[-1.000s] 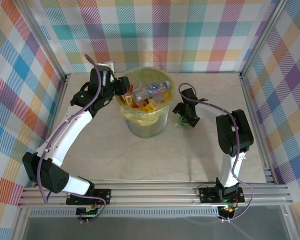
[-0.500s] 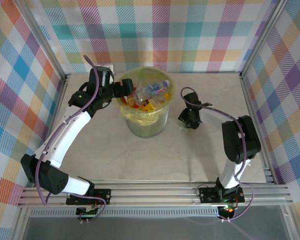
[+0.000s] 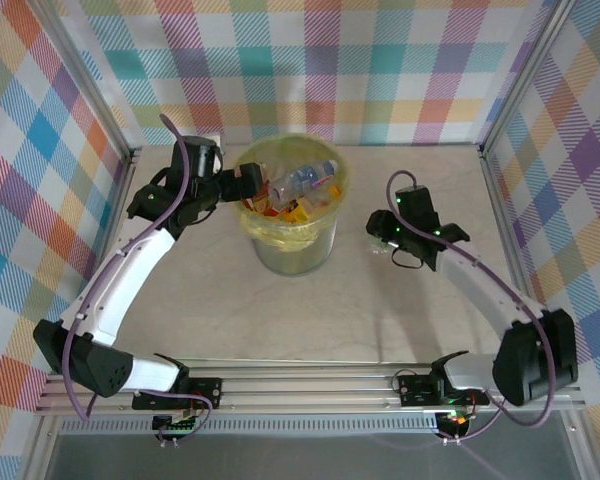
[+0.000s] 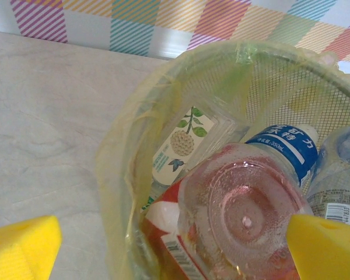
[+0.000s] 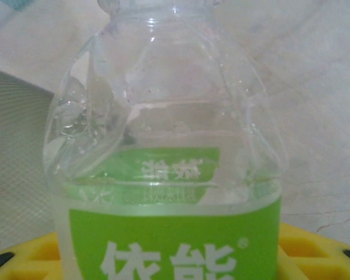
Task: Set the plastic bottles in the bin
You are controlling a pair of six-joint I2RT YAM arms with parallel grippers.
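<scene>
Left jaws stood wide over bin (image 3: 295, 250), red-label bottle (image 4: 239, 221) lying inside. Right jaws clamped green-label bottle (image 5: 163, 192) beside bin, right side, over counter (image 3: 280, 320). Best: lift above rim, centre over opening, then open; pile sat high.

- Overhead view: bright, even, diffuse light. The table (image 3: 230, 310) is uniformly lit, with only faint, soft-edged shadows under the arms and at the foot of the bin (image 3: 292, 255).
- Overhead view: no hard glare. The frame posts lean outward toward the corners, which is wide-angle distortion.
- Left wrist view: the clear bottle base (image 4: 242, 219) is sharp, with small highlights on its ridges. The yellow pads (image 4: 20, 248) in the lower corners are out of focus.
- Right wrist view: the green-labelled bottle (image 5: 163, 233) sits very close and slightly soft, with pale reflections on its creased plastic. The surface behind it is blurred.
</scene>
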